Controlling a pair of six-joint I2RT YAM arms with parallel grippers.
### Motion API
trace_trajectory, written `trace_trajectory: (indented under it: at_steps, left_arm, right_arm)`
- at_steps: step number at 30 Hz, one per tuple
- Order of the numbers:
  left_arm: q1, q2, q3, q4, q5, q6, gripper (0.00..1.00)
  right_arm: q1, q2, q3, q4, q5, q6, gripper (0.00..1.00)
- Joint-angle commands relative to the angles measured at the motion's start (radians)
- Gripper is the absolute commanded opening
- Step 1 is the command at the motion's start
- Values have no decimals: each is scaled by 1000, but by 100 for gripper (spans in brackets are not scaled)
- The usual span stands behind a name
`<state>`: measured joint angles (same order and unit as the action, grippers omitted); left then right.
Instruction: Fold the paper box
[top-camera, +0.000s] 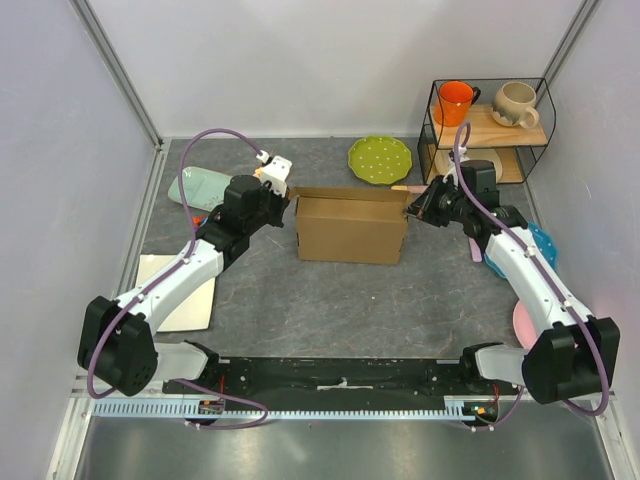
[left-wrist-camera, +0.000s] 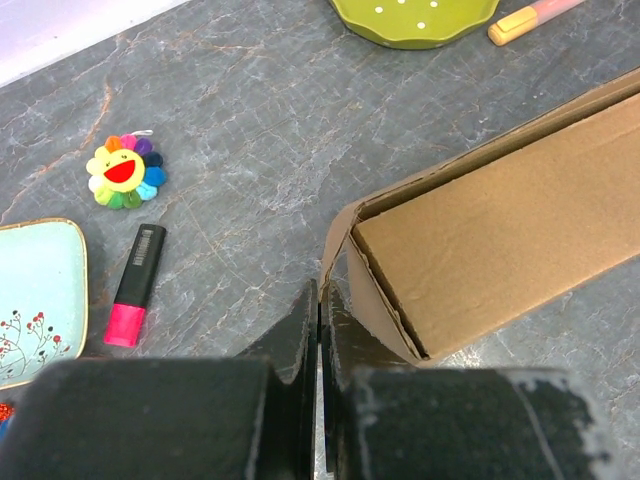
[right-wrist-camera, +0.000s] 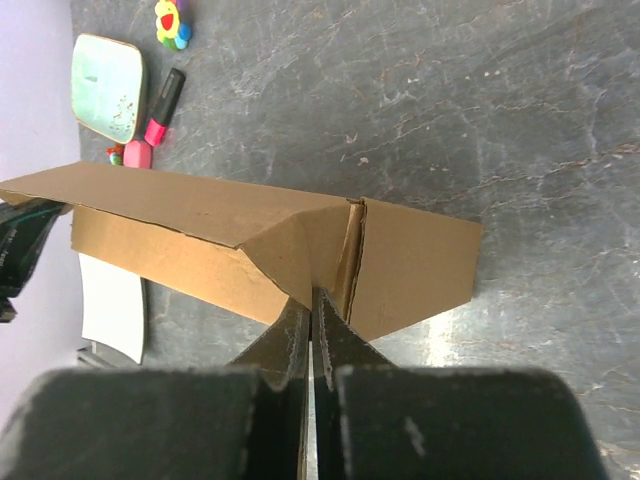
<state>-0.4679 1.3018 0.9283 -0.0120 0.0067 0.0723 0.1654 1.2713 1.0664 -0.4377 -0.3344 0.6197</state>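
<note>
Brown paper box (top-camera: 350, 235), one, between left tool (left-wrist-camera: 320, 300) and right tool (right-wrist-camera: 310, 305), both closed

Left arm (top-camera: 170, 285) and right arm (top-camera: 530, 275): white shells, black joints, purple cable (top-camera: 215, 131) along each. Left gripper (left-wrist-camera: 320, 295), right gripper (right-wrist-camera: 310, 298): black, white scuffing. Black base plate (top-camera: 340, 375) at six o'clock.

Count: paper box (top-camera: 350, 235) ×1. Grippers ×2: left gripper (left-wrist-camera: 320, 300), right gripper (right-wrist-camera: 310, 300).

Plates ×4: green plate (top-camera: 380, 158); pale blue plate (top-camera: 200, 187), left of the left gripper; blue plate (top-camera: 540, 243) and pink plate (top-camera: 520, 322), right of the right gripper.

Mugs ×2: orange mug (top-camera: 455, 102), beige mug (top-camera: 515, 103).

Markers ×2: pink marker (left-wrist-camera: 135, 285), yellow marker (left-wrist-camera: 520, 18).

Flower toy (left-wrist-camera: 125, 172) ×1. White board (top-camera: 195, 310) ×1.
</note>
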Motion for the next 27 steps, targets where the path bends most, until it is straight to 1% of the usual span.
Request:
trace_trajectory:
  at_steps: [1,8,12,18,19,24,27]
  left_arm:
    - [8,-3,21,-60,-25,1,2]
    - [8,1,47,-75,-16,-6,2]
    - [9,7,76,-108,-11,-23,2]
    - [9,11,135,-170,93,-62,2]
    - [9,13,144,-178,105,-100,2]
    - [9,37,211,-244,196,-175,2]
    - [9,57,243,-258,237,-247,2]
  right_arm:
    - [17,-38,-37,-16,167,-103,0]
    - [77,-53,-17,-44,313,-164,0]
    - [89,-58,-5,-61,328,-172,0]
    - [98,-55,-6,-64,327,-172,0]
    - [100,-55,-6,-64,349,-173,0]
    - [114,-50,-8,-64,373,-181,0]
    - [120,-50,-9,-65,386,-184,0]
